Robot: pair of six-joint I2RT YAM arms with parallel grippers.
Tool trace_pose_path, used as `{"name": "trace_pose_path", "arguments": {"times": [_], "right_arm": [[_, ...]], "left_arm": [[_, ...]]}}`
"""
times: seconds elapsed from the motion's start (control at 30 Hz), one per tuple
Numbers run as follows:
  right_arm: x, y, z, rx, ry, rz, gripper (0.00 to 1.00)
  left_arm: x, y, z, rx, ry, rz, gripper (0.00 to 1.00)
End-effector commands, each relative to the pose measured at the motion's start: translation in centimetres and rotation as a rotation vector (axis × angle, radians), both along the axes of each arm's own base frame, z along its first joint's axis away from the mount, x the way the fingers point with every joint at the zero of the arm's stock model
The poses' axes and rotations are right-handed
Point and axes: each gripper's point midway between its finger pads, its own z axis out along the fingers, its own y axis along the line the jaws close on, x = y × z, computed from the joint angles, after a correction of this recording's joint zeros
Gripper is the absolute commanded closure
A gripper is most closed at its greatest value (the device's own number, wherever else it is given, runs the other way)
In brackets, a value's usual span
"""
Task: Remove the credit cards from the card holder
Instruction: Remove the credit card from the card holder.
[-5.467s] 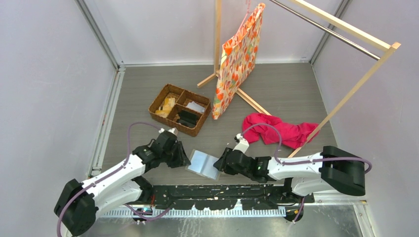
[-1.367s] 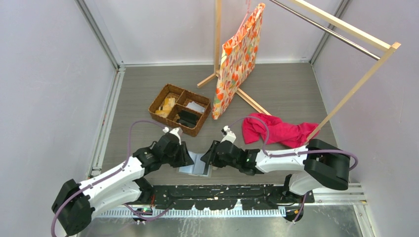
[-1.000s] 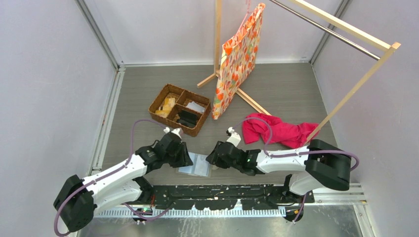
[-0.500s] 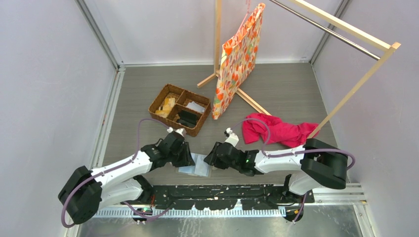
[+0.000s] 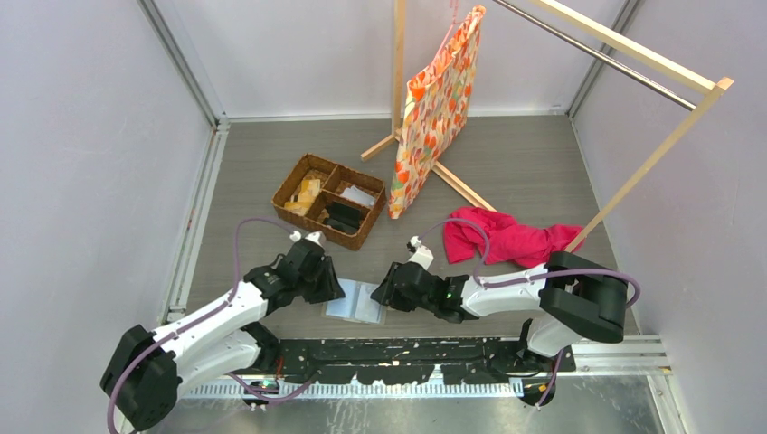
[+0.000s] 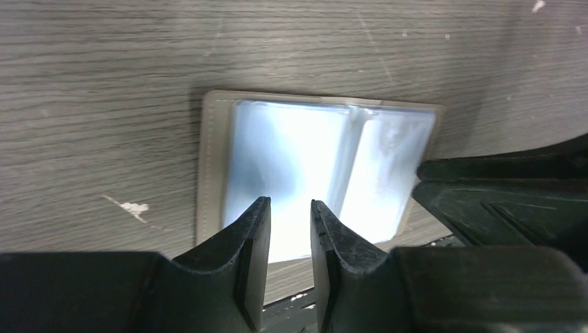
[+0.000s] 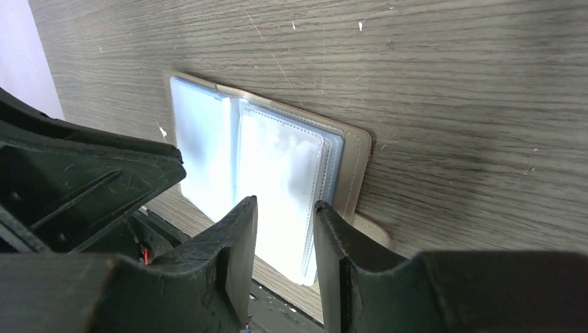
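The card holder point(image 5: 355, 301) lies open and flat on the table between my two grippers, with pale blue clear sleeves and a grey-olive rim. It also shows in the left wrist view point(image 6: 312, 159) and the right wrist view point(image 7: 277, 159). The sleeves glare white, so I cannot make out the credit cards apart from them. My left gripper point(image 5: 331, 291) hovers over the holder's left panel, jaws a narrow gap apart with nothing between them point(image 6: 290, 208). My right gripper point(image 5: 383, 287) hovers over the right panel, jaws slightly apart and empty point(image 7: 284, 208).
A brown wicker divided basket point(image 5: 288, 187) stands behind the left gripper. A red cloth point(image 5: 511, 237) lies at the right, under a wooden rack point(image 5: 633, 181) holding a floral bag point(image 5: 434, 108). The black base rail point(image 5: 398, 348) runs just in front of the holder.
Over the past seconds both grippers closed in on the holder, which slid a little left. In the last half second the left gripper drew slightly back to the left.
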Motion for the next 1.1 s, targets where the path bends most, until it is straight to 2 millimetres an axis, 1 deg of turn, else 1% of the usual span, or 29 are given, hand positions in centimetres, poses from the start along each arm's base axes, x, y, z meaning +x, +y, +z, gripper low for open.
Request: {"name": "trace_pose_path", "arguments": {"times": [0.0,0.17,0.27,0.33,0.57,0.77,0.83,0.9,0.97,1.07], "right_arm": [[0.5,0.9,1.7,0.050,-0.038,-0.002,0.60],[0.8,0.5,2.4,0.044,-0.065,-0.011,0.60],[0.9,0.2,2.5,0.029,-0.072,-0.013,0.59],[0.9,0.2,2.3,0.021,-0.071,-0.014,0.59],[0.8,0.1,0.6,-0.022,-0.038,-0.020,0.59],[0.6,0.8,0.1,-0.031,-0.027,0.008,0.59],[0.6,1.3,0.4,-0.025,-0.031,0.025,0.59],[0.6,1.6,1.2,-0.006,-0.049,0.034,0.59],[1.0,0.9,2.1,0.001,-0.077,0.006,0.59],[1.6,-1.2,3.1,-0.008,-0.114,-0.059,0.58]], "left_arm": [[-0.6,2.0,-1.8,0.080,0.030,0.010,0.71],[-1.2,1.6,-3.3,0.068,0.086,-0.007,0.72],[-1.2,1.3,-3.5,0.063,0.100,-0.019,0.72],[-1.1,1.1,-3.6,0.058,0.100,-0.022,0.72],[-1.1,0.8,-3.8,0.060,0.117,-0.033,0.72],[-1.1,0.7,-3.9,0.055,0.118,-0.034,0.72],[-1.1,0.7,-3.9,0.055,0.119,-0.035,0.72],[-1.2,0.7,-4.0,0.056,0.122,-0.034,0.72],[-1.2,0.7,-3.9,0.055,0.120,-0.033,0.72],[-1.2,0.8,-3.9,0.054,0.117,-0.030,0.72]]}}
